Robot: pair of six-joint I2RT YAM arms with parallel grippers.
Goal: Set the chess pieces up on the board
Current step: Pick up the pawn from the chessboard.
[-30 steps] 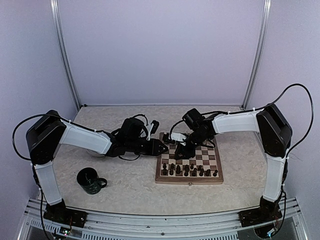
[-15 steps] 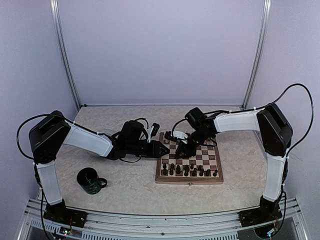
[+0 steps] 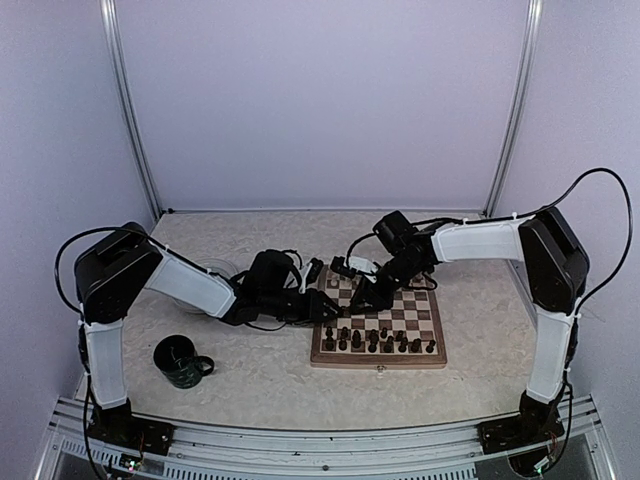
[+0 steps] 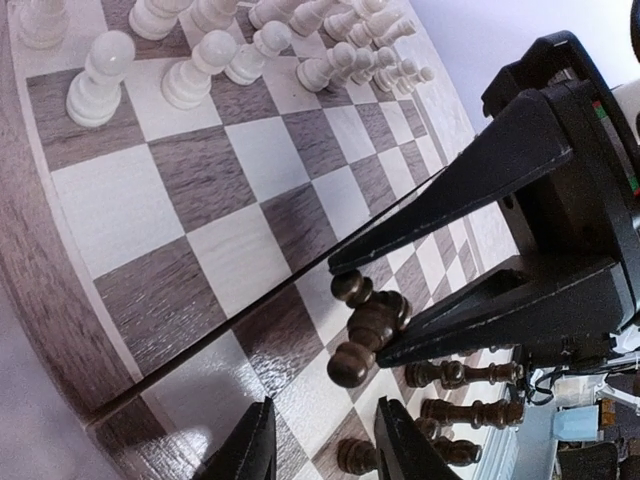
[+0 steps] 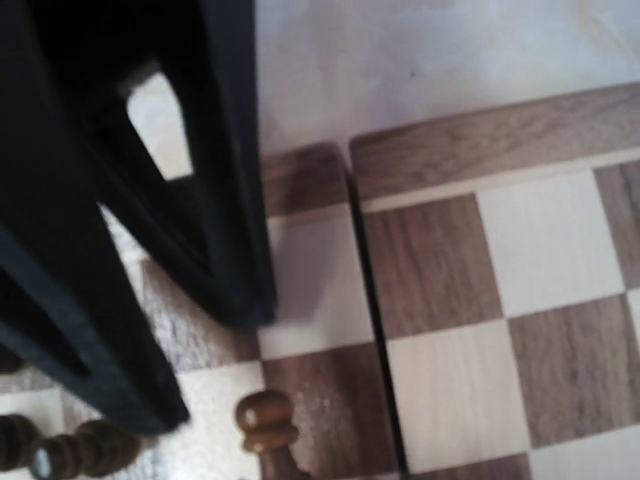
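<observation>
The board (image 3: 400, 361) lies right of centre, with dark chess pieces (image 3: 375, 340) in its two near rows. In the left wrist view, pale chess pieces (image 4: 190, 75) line the far rows and more dark ones (image 4: 460, 375) stand close by. My right gripper (image 3: 362, 298) hovers over the board's left half, shut on a dark pawn (image 4: 365, 325) whose head pokes past the fingertips (image 4: 470, 170). That pawn's head (image 5: 265, 425) also shows in the right wrist view. My left gripper (image 3: 328, 307) sits low at the board's left edge, facing the right one. It is open (image 4: 322, 445) with the dark pawn just ahead of its fingers (image 5: 230, 200).
A dark green mug (image 3: 182, 362) stands on the table at the near left. A round pale plate (image 3: 213, 270) peeks out behind the left arm. The board's centre seam (image 5: 375, 330) runs under both grippers. Upright frame posts (image 3: 130, 110) flank the back wall.
The left arm has swung right and lower, bringing its gripper to the board's left edge. The right gripper has shifted only slightly and keeps hold of the pawn.
</observation>
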